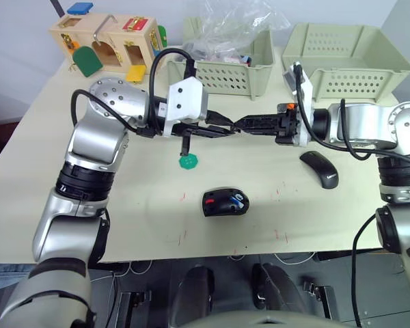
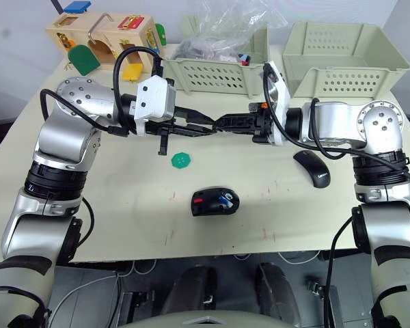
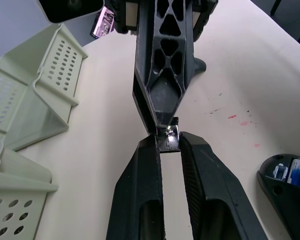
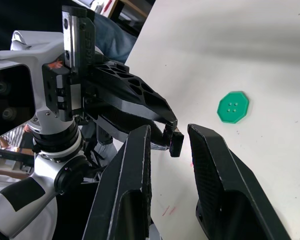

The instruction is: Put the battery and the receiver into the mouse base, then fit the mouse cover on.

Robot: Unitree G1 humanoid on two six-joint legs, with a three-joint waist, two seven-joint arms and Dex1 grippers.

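My 2 tools meet tip to tip above the worktop (image 1: 68, 89): the left tool (image 3: 168, 141) is clamped on the receiver (image 3: 168, 137), and the right tool (image 4: 168, 136) stands apart around it, mid-handover. The battery (image 1: 240, 202) already sits in the mouse base (image 1: 225, 202) below. Next I must carry the receiver down into that base.

The mouse cover (image 1: 320, 169) carries a small white "Lenovo" brand name near one end.

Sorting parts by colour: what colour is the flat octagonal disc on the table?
Green disc, clearest in the right wrist view.
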